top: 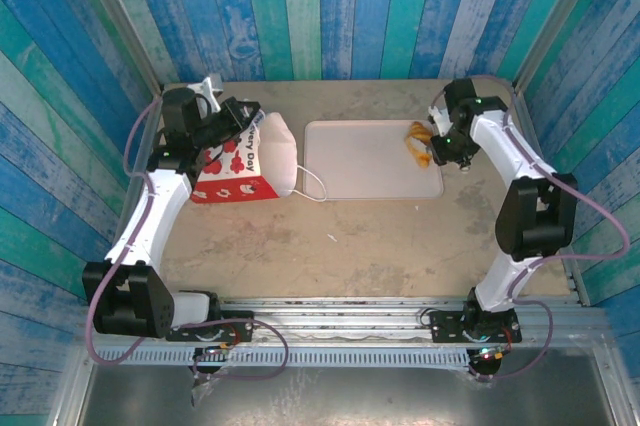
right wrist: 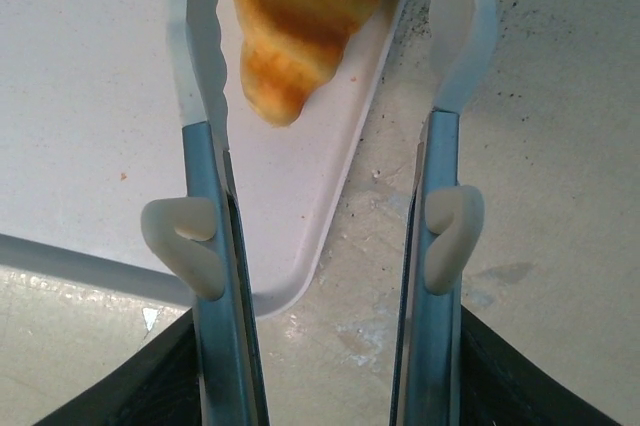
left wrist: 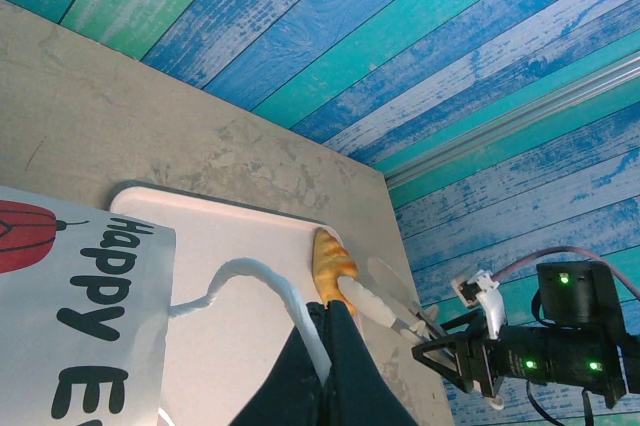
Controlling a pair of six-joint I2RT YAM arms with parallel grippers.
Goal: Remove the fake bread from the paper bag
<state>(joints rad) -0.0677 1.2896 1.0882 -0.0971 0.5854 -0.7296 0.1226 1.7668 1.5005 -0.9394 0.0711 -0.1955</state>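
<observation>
- Here, nearest me: tray, pale and flat on the table, just right of the bag.
- Bag: on its side, mouth turned toward the tray. The inside is mostly hidden, so I cannot tell what bread is left in it.
- Right gripper: over the tray's right rim, jaws about half open, holding nothing. A gap shows on each side of the croissant.
- Croissant: lying on the tray close to that rim, between the fingers. I judge this piece delivered.
- Step in hand, as I read it: clearing the release. I would raise the wrist straight up before swinging left, since a sideways sweep could let a finger nudge the croissant over the low rim.
- Left gripper: farthest back, at the bag's top edge, jaws closed tight. The string runs into them, so I judge it pinches the bag, though the contact is hidden. I would hold that grip steady so the mouth is open for the next reach.
</observation>
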